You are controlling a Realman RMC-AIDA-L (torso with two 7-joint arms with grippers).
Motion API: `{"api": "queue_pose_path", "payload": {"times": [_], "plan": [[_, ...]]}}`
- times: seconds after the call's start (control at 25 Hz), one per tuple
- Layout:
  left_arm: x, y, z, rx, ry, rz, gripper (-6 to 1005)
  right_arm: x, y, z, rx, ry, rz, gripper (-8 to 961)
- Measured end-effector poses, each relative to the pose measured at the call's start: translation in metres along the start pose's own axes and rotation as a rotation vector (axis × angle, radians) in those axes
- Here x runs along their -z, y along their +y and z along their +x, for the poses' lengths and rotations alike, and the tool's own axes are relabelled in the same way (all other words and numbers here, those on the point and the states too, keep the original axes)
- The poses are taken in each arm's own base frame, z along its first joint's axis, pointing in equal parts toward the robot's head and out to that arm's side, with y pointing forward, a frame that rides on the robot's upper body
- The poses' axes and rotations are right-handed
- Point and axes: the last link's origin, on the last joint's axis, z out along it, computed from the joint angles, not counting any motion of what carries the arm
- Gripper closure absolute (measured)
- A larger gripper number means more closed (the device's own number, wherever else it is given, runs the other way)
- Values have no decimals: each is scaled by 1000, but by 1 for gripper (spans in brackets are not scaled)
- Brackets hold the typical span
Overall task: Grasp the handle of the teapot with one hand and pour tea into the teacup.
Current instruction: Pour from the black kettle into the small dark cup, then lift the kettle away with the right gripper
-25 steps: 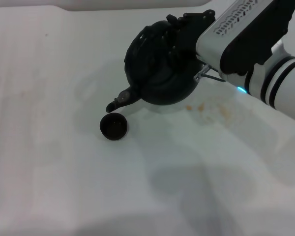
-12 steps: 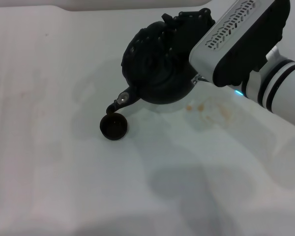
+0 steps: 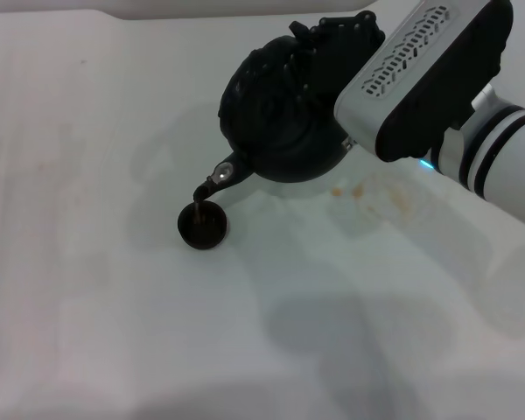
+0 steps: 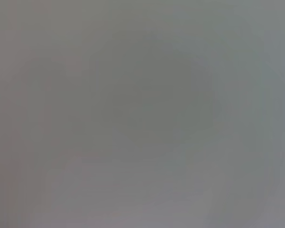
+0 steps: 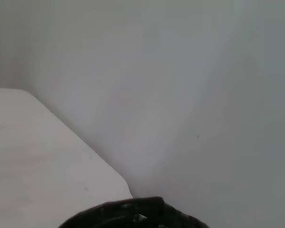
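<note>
Black and matte, the teapot (image 3: 284, 118) hangs tilted above the white table (image 3: 114, 306), lifted clear of it, with its spout (image 3: 217, 178) dipped toward the teacup (image 3: 202, 225) and the spout tip directly over the cup's rim. The right gripper (image 3: 332, 44) sits on the far side of the pot from the teacup, up at the handle (image 3: 319, 39), and appears clamped around it, though the dark fingers merge with the dark bail and the exact hold is hard to read. A thin line of tea (image 3: 201, 203) seems to run from the spout tip into the cup, which stands upright on the table just below. A few amber drops (image 3: 363, 192) lie on the table on the opposite side of the pot from the teacup, beneath the white forearm. The left gripper does not show in any view; its wrist camera gives only a flat grey field. The right wrist view catches just a sliver of the teapot's dark top against the table edge and wall. The pour looks under way, and the risks are plain: the cup is tiny beside the pot, so a little too much tilt would likely flood it over the rim, while any sideways drift of the spout would send the stream onto the table. A loose hold on the bail could also let the heavy pot swing.
</note>
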Motion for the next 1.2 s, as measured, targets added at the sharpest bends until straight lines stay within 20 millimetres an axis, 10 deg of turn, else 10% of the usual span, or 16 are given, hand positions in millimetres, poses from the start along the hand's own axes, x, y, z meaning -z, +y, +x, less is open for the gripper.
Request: {"api": "queue_pose_path", "payload": {"times": [1.2], "plan": [[-1, 2, 0, 5, 2, -3, 121, 1, 7, -6, 75, -19, -8, 790]]}}
